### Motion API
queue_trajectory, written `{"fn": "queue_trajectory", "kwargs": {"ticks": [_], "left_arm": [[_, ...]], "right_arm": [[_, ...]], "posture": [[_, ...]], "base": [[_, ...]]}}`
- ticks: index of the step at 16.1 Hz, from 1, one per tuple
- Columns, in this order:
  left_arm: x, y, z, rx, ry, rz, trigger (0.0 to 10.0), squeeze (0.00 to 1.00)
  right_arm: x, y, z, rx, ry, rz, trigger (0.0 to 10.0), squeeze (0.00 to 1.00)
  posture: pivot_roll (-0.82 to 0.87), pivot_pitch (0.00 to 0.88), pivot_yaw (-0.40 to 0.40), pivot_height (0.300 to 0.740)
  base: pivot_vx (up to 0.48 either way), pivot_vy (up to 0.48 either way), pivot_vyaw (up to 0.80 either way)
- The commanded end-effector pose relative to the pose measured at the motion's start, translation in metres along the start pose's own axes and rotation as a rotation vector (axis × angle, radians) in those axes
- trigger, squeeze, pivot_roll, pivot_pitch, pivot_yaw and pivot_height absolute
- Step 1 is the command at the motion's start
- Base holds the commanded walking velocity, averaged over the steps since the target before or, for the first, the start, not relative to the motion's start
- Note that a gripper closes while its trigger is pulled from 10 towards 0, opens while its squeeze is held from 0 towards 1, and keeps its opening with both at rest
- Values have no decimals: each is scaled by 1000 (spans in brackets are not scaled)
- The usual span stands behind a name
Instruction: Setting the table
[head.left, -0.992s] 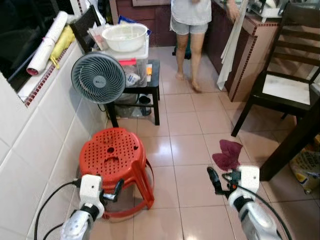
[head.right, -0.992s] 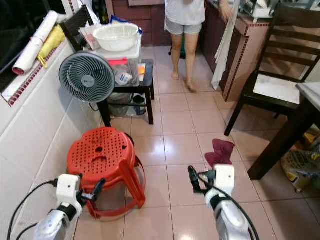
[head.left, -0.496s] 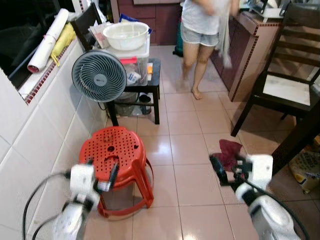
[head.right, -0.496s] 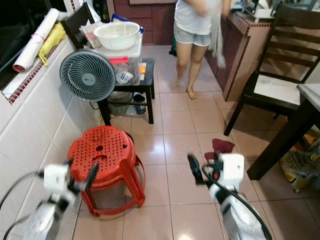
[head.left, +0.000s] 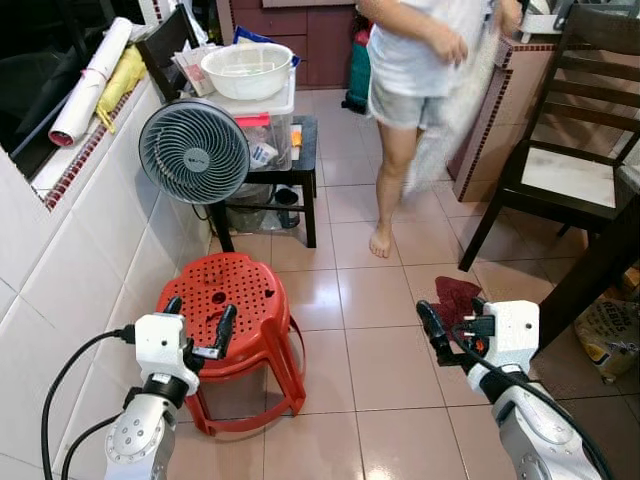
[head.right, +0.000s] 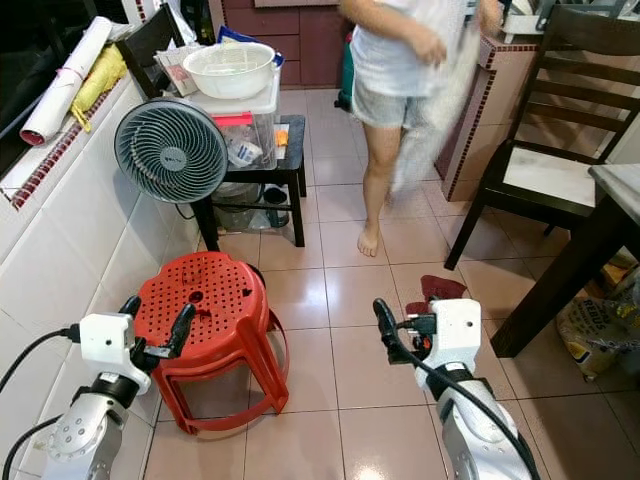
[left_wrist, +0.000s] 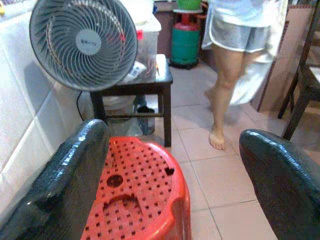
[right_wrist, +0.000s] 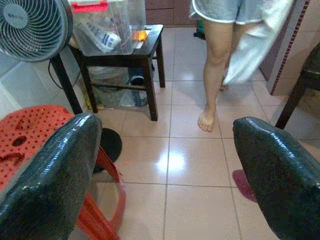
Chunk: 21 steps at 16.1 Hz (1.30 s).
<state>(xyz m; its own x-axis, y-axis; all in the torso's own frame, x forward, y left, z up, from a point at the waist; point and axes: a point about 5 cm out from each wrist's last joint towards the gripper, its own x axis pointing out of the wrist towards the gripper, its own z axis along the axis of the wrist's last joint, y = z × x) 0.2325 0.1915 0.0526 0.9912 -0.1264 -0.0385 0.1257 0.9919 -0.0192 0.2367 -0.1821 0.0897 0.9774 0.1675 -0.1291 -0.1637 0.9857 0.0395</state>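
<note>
Over on the right stands the table (head.right: 562, 272): dark wood, one thick leg slanting down to the tiled floor (head.right: 350, 290), and just a corner of its pale top in sight. Just beside that corner is a dark wooden chair (head.right: 545, 176), upright, slatted back, pale seat bare.

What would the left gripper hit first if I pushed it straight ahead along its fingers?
Probably the red stool: the left gripper, open, points over its perforated seat. If it passes above that, the fan and small black table come next; depth is unclear.
</note>
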Motion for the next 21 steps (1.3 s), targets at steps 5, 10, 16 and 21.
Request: {"fn": "queue_trajectory", "kwargs": {"ticks": [5, 10, 16, 21], "left_arm": [[-17, 9, -25, -9, 148, 73, 10000, 0], [-15, 9, -28, 7, 155, 90, 10000, 0], [-10, 12, -35, 7, 176, 106, 10000, 0], [-8, 11, -38, 12, 178, 113, 10000, 0]], "right_arm": [[-5, -1, -16, -15, 62, -25, 10000, 0], [-2, 3, -16, -14, 54, 4, 10000, 0], [2, 8, -22, -10, 72, 40, 10000, 0], [5, 8, -23, -11, 79, 49, 10000, 0]], "posture": [[-186, 24, 24, 740], [-188, 23, 25, 740], [-193, 17, 23, 740], [-196, 15, 18, 740]], "base": [[0, 0, 0], [0, 0, 0], [0, 0, 0], [0, 0, 0]]}}
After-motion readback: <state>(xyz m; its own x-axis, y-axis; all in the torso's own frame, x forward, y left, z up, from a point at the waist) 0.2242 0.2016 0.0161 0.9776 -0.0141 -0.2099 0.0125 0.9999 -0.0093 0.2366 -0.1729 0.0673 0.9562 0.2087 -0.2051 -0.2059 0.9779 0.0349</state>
